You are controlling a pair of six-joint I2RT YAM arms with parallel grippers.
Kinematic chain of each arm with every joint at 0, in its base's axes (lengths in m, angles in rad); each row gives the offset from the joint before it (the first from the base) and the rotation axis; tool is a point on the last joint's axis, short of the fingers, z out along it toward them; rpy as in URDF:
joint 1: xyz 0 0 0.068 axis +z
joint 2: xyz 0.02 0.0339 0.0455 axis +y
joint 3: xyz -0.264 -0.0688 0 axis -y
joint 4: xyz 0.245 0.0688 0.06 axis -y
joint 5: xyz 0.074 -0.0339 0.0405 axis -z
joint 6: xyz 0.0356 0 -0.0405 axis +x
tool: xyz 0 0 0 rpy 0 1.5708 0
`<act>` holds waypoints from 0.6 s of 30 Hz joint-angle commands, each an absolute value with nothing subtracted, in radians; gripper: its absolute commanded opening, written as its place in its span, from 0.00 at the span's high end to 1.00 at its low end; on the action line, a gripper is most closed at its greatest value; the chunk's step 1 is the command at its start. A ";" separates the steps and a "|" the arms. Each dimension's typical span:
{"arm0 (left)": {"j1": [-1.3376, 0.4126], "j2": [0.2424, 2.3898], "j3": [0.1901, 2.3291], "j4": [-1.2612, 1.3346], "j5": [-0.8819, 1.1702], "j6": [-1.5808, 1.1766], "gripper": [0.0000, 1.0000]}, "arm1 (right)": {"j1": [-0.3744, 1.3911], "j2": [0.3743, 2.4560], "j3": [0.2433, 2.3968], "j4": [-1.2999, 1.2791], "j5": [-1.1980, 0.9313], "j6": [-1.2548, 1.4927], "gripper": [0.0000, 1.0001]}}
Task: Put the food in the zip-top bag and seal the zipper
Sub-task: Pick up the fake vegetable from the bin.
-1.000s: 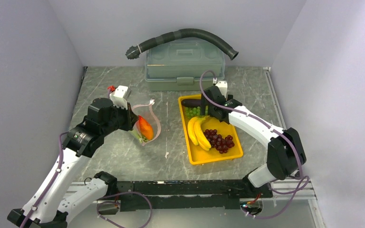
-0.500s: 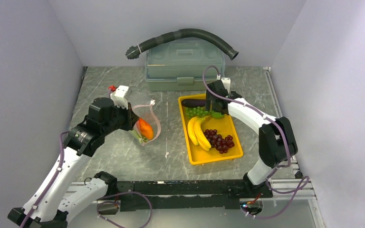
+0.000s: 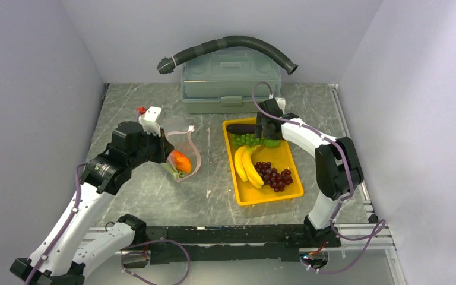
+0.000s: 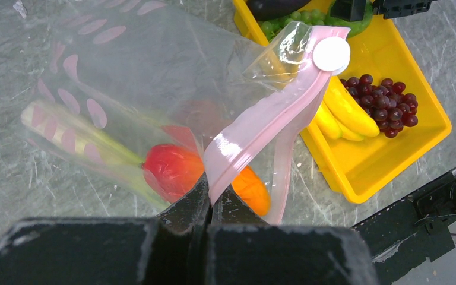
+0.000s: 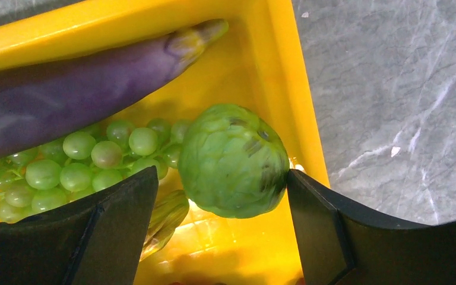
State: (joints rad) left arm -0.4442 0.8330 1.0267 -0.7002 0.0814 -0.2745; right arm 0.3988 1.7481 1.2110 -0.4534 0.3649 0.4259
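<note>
Left pincer (image 4: 209, 199) is clamped on the pink zipper (image 4: 273, 119) of the bag (image 4: 142, 65), holding its mouth up off the desk (image 4: 0, 172). A leek (image 4: 77, 142) and a red-orange piece (image 4: 175, 172) blur through the plastic. Right pincer (image 5: 221, 175) stands wide astride a green ball (image 5: 231, 148) in the yellow tray (image 5: 285, 71), beside green grapes (image 5: 89, 160) and an eggplant (image 5: 65, 101) cut off at the frame edge.

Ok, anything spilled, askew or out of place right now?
Nothing spilled or damaged: the food sits either in the zip-top bag or in the yellow tray. The one oddity is a black ribbed hose arched over the lidded box at the back, sticking out past both ends.
</note>
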 commanded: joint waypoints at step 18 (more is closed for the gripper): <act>-0.440 0.832 1.034 -0.673 0.074 -0.269 1.00 | 0.396 1.731 1.213 -0.428 0.395 0.401 0.85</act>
State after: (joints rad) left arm -0.4438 0.8341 1.0267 -0.7002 0.0811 -0.2749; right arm 0.3981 1.7782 1.2110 -0.4461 0.3870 0.4030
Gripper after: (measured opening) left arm 0.012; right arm 0.575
